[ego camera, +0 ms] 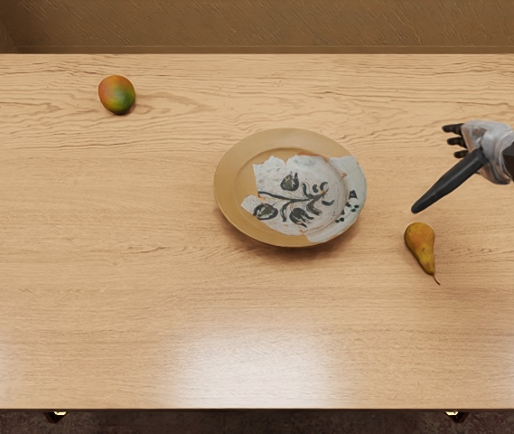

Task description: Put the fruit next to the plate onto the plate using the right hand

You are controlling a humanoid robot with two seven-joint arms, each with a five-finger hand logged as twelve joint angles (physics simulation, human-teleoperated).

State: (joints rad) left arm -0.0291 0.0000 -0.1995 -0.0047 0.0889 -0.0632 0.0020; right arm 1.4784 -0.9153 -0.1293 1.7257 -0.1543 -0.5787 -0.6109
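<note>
One pear [420,244] lies near plate [229,185] — mango [116,93] (far-left) well apart.

Glossy grained wood forms the desk [103,298] — the plate [229,181] looks glazed ceramic, the pear [420,244] smooth-skinned.

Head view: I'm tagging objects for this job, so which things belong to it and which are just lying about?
Belongs to the job:
- pear, beside the plate
- plate
- right hand, open, apart from the pear

Just lying about:
- mango, far from the plate at the table's back left
</note>
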